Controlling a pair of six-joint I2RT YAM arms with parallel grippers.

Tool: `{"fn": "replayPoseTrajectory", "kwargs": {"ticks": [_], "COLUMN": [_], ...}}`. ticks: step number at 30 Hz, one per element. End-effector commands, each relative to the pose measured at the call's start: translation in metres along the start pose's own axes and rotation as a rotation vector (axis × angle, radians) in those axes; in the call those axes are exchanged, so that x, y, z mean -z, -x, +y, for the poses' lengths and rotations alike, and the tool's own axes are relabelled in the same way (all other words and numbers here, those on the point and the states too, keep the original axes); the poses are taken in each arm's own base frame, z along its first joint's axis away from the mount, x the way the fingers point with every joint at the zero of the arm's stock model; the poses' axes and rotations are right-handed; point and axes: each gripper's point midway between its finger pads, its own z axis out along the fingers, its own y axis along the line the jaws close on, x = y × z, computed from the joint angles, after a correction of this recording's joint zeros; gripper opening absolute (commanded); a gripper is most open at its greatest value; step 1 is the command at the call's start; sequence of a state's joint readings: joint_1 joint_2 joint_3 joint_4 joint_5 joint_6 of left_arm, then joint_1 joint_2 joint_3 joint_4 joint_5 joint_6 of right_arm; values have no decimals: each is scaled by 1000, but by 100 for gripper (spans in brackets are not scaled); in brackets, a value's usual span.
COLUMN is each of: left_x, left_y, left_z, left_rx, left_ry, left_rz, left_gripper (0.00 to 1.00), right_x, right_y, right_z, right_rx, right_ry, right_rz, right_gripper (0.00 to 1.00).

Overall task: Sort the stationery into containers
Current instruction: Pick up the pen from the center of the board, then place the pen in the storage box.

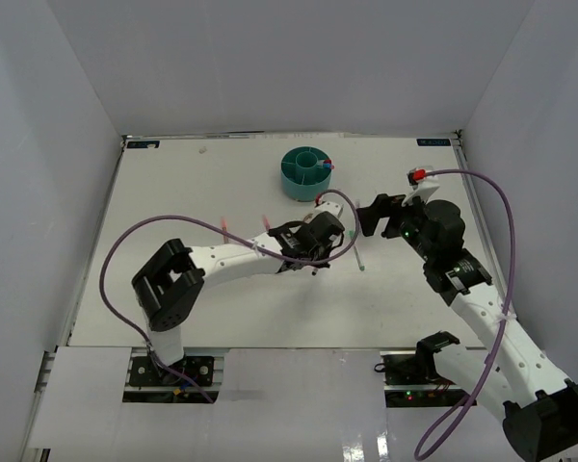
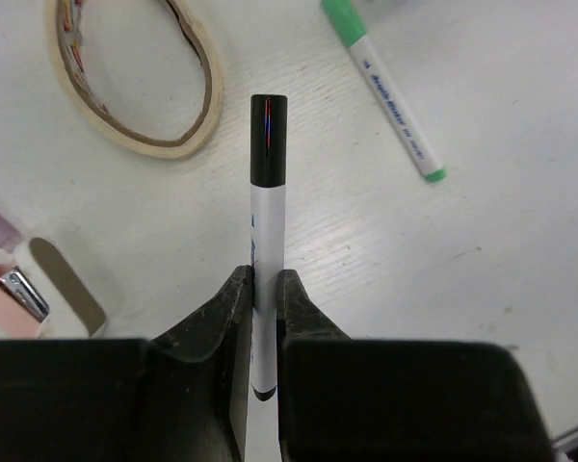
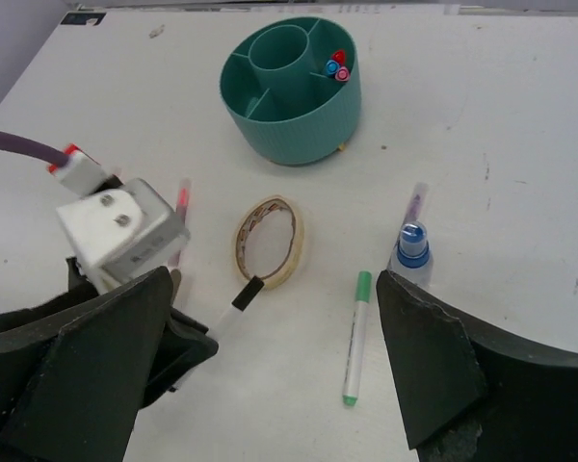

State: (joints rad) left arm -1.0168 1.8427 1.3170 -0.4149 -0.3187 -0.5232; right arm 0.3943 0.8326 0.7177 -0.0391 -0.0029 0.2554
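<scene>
My left gripper [image 2: 263, 279] is shut on the white barrel of a black-capped pen [image 2: 268, 192], whose cap points at the tan roll of masking tape. The right wrist view shows the same pen [image 3: 233, 306] low over the table, just short of the tape [image 3: 296, 245]. A green-capped pen [image 3: 356, 337] lies to the right, beside the blue-capped bottle [image 3: 411, 252]. The teal organizer [image 3: 291, 91] stands at the back with red, blue and pink pens [image 3: 337, 65] in one ring compartment. My right gripper [image 3: 270, 385] hovers open above these things, holding nothing.
A pink pen [image 3: 182, 207] lies left of the tape, by the left arm's wrist. A purple pen [image 3: 416, 202] lies behind the bottle. In the top view the organizer [image 1: 304, 171] is near the far wall, with both arms meeting mid-table in front of it.
</scene>
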Motion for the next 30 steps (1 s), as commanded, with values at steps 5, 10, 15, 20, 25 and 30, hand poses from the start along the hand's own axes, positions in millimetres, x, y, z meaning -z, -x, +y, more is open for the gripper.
{"fn": "replayPoseTrajectory", "kwargs": {"ticks": [5, 10, 15, 20, 25, 30], "left_x": [65, 88, 112, 133, 136, 137], "left_y": [65, 81, 91, 101, 102, 105], "left_z": [-11, -18, -21, -21, -19, -21], "left_rx": [-47, -104, -131, -151, -154, -154], "left_ry": [-182, -269, -343, -373, -371, -381], "left_rz": [-339, -461, -572, -650, -670, -678], "left_gripper": [2, 1, 1, 2, 1, 2], "right_x": [-4, -18, -29, -37, -36, -34], "right_y": [29, 15, -1, -12, -14, -13], "right_z": [43, 57, 72, 76, 86, 88], "right_rx": [-12, -63, -141, -176, -203, -200], "right_ry": [189, 268, 354, 385, 443, 454], "right_rz": [47, 142, 225, 259, 272, 271], "right_gripper": [94, 96, 96, 85, 71, 54]}}
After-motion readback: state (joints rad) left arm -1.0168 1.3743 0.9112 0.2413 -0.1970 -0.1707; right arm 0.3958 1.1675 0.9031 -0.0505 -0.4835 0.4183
